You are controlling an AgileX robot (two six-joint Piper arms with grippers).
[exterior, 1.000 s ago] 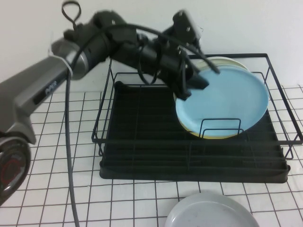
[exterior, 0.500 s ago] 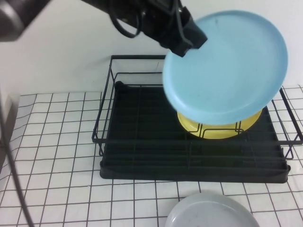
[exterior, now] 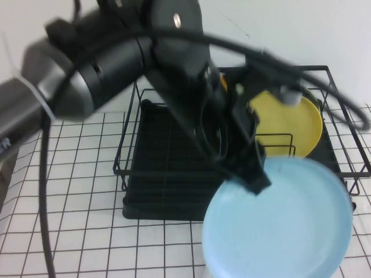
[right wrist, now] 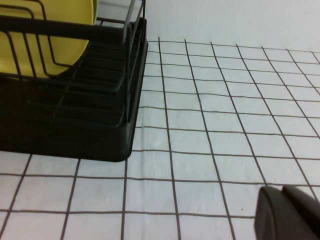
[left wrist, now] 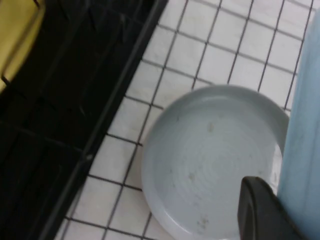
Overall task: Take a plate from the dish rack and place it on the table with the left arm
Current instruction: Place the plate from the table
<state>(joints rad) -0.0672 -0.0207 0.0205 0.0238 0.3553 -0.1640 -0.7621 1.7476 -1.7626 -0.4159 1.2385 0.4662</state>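
Note:
My left gripper point(exterior: 255, 176) is shut on the rim of the light blue plate point(exterior: 284, 226). It holds the plate clear of the black dish rack point(exterior: 162, 174), low in front of the rack's right end, above the table point(exterior: 75, 231). In the left wrist view one black finger point(left wrist: 257, 210) presses the blue plate's edge point(left wrist: 305, 125), with a grey plate point(left wrist: 210, 160) lying on the cloth directly beneath. The blue plate hides the grey plate in the high view. My right gripper point(right wrist: 290, 212) is shut and empty, low over the grid cloth beside the rack's corner point(right wrist: 75, 115).
A yellow plate point(exterior: 290, 124) stands upright in the rack's right slots; it also shows in the left wrist view point(left wrist: 17, 30) and the right wrist view point(right wrist: 45, 25). Grid cloth lies bare left of the rack and in front of its left half.
The left arm has swung the blue plate from high above the rack down and forward, to in front of the rack over the grey plate. The yellow plate is now uncovered.

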